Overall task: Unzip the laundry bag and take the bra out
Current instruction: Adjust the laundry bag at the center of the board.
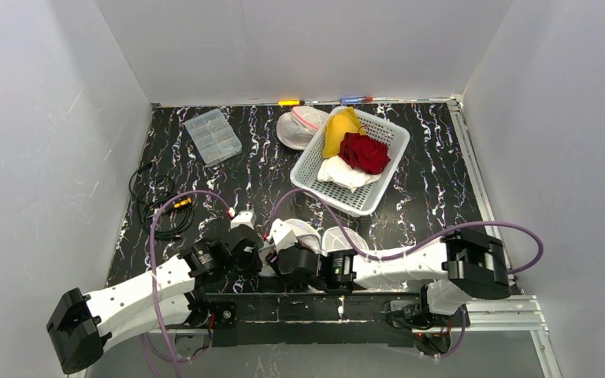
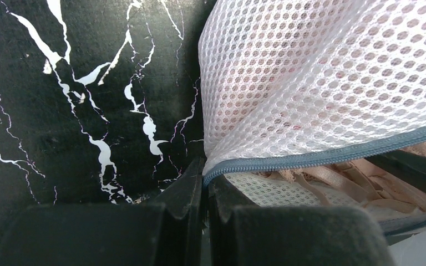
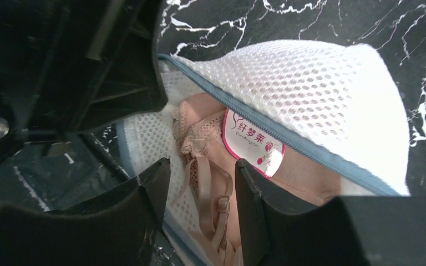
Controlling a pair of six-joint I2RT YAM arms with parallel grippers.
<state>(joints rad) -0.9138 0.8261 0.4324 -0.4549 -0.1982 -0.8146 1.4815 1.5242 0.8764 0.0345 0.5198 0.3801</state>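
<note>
1. left gripper (image 2: 205, 176): jaws clenched on the blue-grey zip edge (image 2: 333, 155) at the left end of the laundry bag (image 1: 309, 235).
2. right gripper (image 3: 199, 177): jaws released and standing apart over the laundry bag's gaping mouth, with a strip of peach fabric lying between them.
3. laundry bag: white mesh, at the near edge of the black marbled bench (image 1: 260, 169). The zip is parted and the upper half is raised like a lid.
4. bra (image 3: 199, 138): peach with lace trim, inside the laundry bag and showing through the opening. A white label (image 3: 253, 145) with a pink border lies on it.
5. cable (image 1: 157, 201): black coil with an orange plug, left of the laundry bag and well apart from it.
6. basket (image 1: 307, 167): white, beyond the laundry bag. It holds a yellow cloth (image 1: 340, 130), a red cloth (image 1: 364, 151) and a white cloth (image 1: 347, 173).
7. compartment box (image 1: 213, 135): clear plastic, beyond and left of the laundry bag.
8. mesh pouch (image 1: 299, 126): white with a pink rim, farther from the laundry bag than the basket and touching the basket's far-left side.
9. markers (image 1: 289, 102): farthest from the laundry bag, along the back wall.
</note>
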